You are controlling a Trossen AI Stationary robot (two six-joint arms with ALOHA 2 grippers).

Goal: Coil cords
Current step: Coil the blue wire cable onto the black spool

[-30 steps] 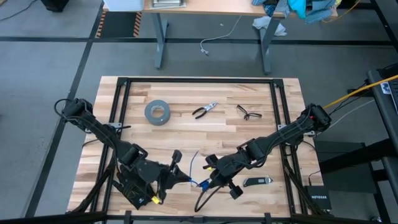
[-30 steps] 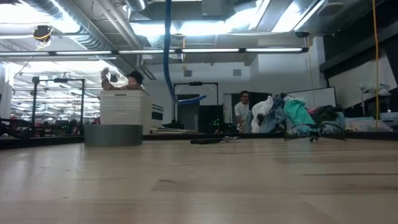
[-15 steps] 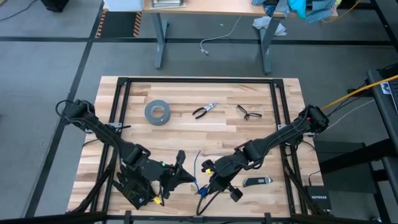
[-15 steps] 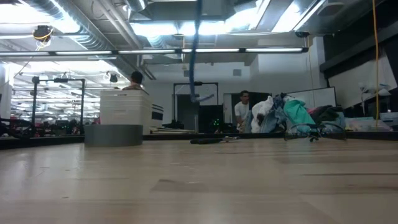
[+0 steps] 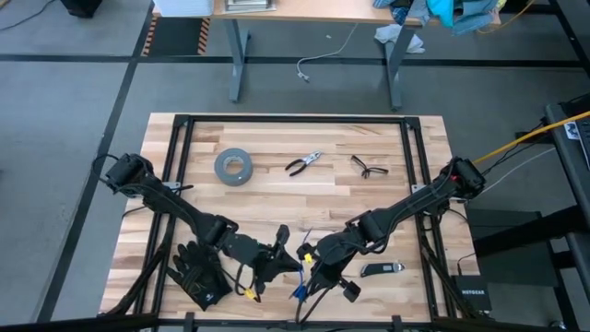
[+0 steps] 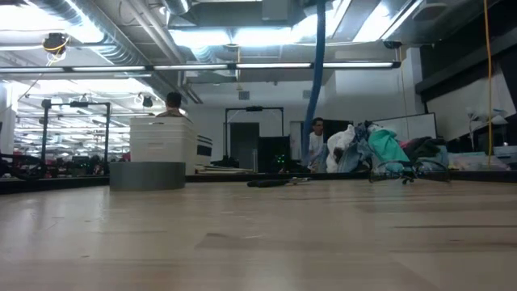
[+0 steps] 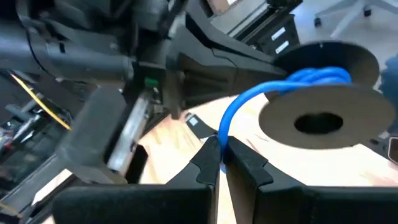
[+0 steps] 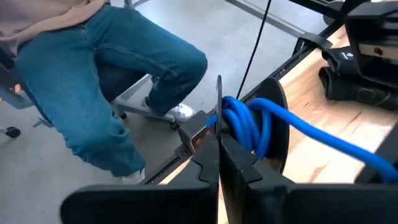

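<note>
The cords show as a bright blue cable [image 8: 245, 121] wound in several turns on a small spool [image 7: 318, 118] with round flanges. One blue strand [image 7: 239, 106] runs from the spool to my left gripper [image 7: 219, 163], which is shut on it. My right gripper [image 8: 219, 146] is shut at the spool. Both grippers meet above the table's near middle, the left [image 5: 288, 256] beside the right [image 5: 312, 269]. A blue and black tail [image 5: 300, 293] hangs below them. In the low view the blue cable [image 6: 319, 65] hangs straight down from above. My left gripper pinches a single blue strand [image 7: 220, 142] between its two fingertips, a short way from the spool. The strand curves up from the fingers to the spool's core, clear of the table. My right gripper pinches a thin upright edge [image 8: 219, 102] beside the blue turns, seemingly one spool flange, between its fingers. The spool is held clear above the table with the turns just beyond the fingertips.
A grey tape roll [image 5: 233, 166], pliers [image 5: 302, 164] and glasses [image 5: 369, 167] lie at the far half of the table. A black glove [image 5: 198, 277] lies near left, a small dark tool [image 5: 381, 269] near right. A seated person's legs [image 8: 106, 81] are beyond the near edge.
My left gripper has gone slightly toward the table's right and a little down, rolling somewhat. My right gripper has rolled in place. In the low view the hanging blue cable has shifted to the right.
</note>
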